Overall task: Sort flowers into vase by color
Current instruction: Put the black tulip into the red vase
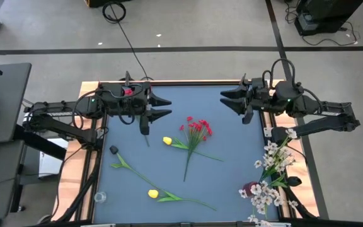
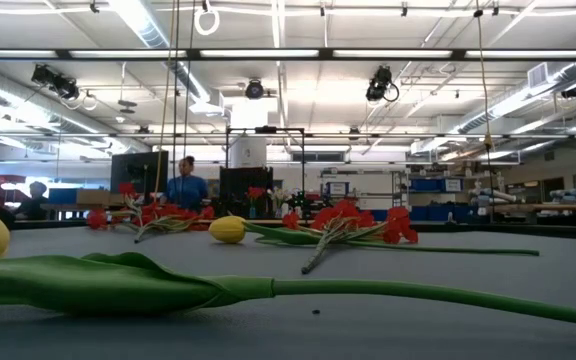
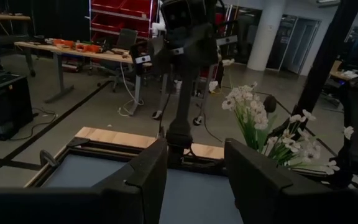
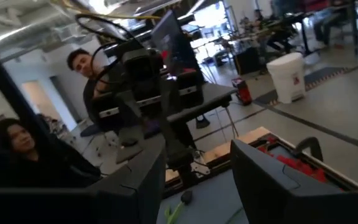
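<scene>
A red flower cluster (image 1: 197,128) lies mid-table on its stem, also seen in the low view (image 2: 353,222). One yellow tulip (image 1: 167,141) lies beside it. A second yellow tulip (image 1: 152,193) lies near the front edge, its stem (image 2: 268,290) flat on the blue mat. White blossom sprays (image 1: 275,165) stand upright at the table's right edge (image 3: 253,112). My left gripper (image 1: 164,108) hovers open at the far left, pointing level toward the right. My right gripper (image 1: 227,101) hovers open at the far right, facing it. Neither has anything between its fingers.
A green stem with a dark head (image 1: 120,157) lies at the left of the mat. A small clear glass (image 1: 99,197) stands at the front left corner. A dark red round thing (image 1: 251,188) sits below the white sprays. People sit beyond the table (image 4: 17,140).
</scene>
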